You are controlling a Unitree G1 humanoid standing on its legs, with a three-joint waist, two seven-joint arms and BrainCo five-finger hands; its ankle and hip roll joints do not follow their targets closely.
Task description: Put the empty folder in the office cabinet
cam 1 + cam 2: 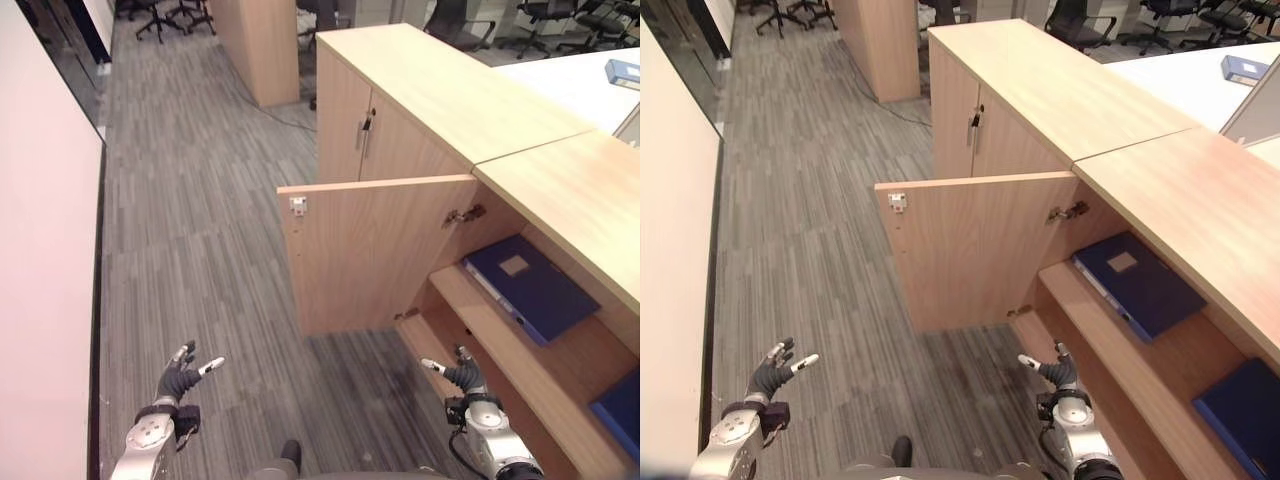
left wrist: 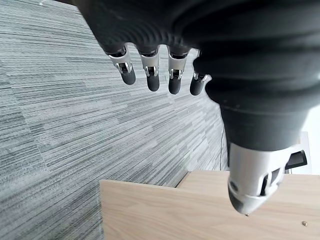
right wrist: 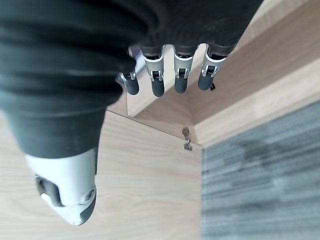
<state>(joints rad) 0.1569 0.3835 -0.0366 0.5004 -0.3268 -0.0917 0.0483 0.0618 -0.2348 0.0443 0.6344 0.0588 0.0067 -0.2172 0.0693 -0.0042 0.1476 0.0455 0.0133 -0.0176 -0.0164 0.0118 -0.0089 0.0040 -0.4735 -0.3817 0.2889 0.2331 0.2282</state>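
- Holding nothing, my left hand (image 1: 178, 382) and right hand (image 1: 462, 375) hang low with fingers loose.
- Blue folder (image 1: 530, 285) on the cabinet (image 1: 560, 190) shelf looks light, stiff; grab its edge.

Dark blue folder (image 1: 530, 285), pale patch on its cover, light wood-grain cabinet (image 1: 440, 90), grey streaked carpet (image 1: 200, 260).

Both arms silver-grey metal w/ round joint housings. Left hand (image 1: 178, 381) & right hand (image 1: 462, 375): dark ribbed cover over back + wrist, silver fingers (image 2: 151, 72) w/ dark rounded tips, thumb silver, dark-tipped.
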